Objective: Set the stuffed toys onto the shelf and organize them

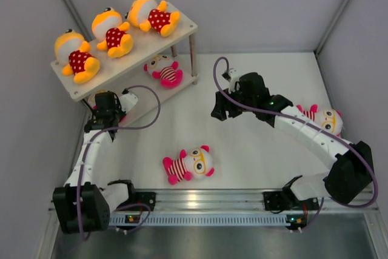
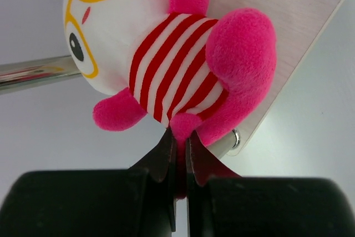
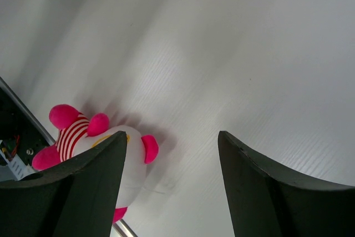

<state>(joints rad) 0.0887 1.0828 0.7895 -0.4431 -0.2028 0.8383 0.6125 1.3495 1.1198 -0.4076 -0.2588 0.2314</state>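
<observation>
Three orange-yellow toys (image 1: 111, 31) lie on the top board of the shelf (image 1: 185, 26). Of four striped toys (image 1: 163, 71), one sits on the lower board, one (image 1: 189, 164) on the desk (image 1: 254, 150), and one (image 1: 327, 119) is half hidden behind my right arm (image 1: 303, 127). The fourth striped toy (image 2: 166, 59) is by the shelf's edge, its pink foot pinched in my closed left hand (image 2: 180, 136). My right hand (image 3: 173, 137) gapes wide, empty.

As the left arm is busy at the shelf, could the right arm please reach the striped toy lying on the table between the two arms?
Probably yes. The right gripper hangs open above bare table, and the striped toy lies nearby in the open, nothing between them.
</observation>
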